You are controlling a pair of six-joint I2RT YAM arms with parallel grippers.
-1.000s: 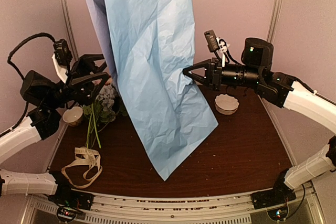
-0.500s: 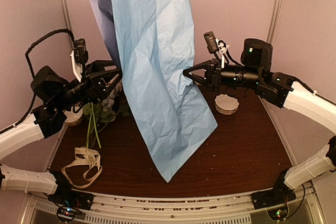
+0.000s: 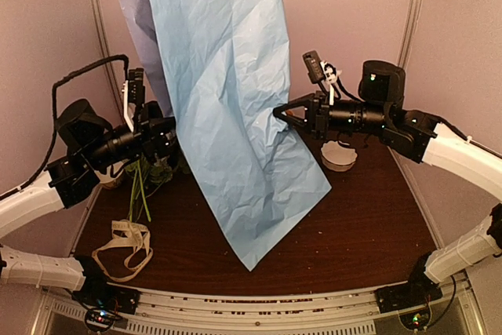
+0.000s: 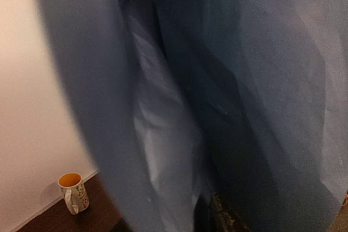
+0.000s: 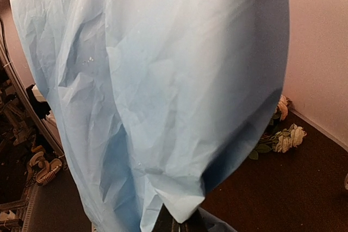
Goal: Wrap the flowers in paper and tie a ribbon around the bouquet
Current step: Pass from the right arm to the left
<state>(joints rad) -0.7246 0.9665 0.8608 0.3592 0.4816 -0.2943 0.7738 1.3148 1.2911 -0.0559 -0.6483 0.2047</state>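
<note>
Your right claw (image 3: pixel 277 112) is clamped on the paper (image 3: pixel 227 100) hanging upright over the counter (image 3: pixel 353 225), left claw (image 3: pixel 168 134) at its other edge, grip I cannot tell, so one hasty tug could tear that sheet or sweep the flowers (image 3: pixel 145 182) lying below.

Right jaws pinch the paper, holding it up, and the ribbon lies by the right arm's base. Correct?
No: the ribbon lies front-left, by the left arm, per the top view. The right jaws do pinch the paper, holding it up.
</note>
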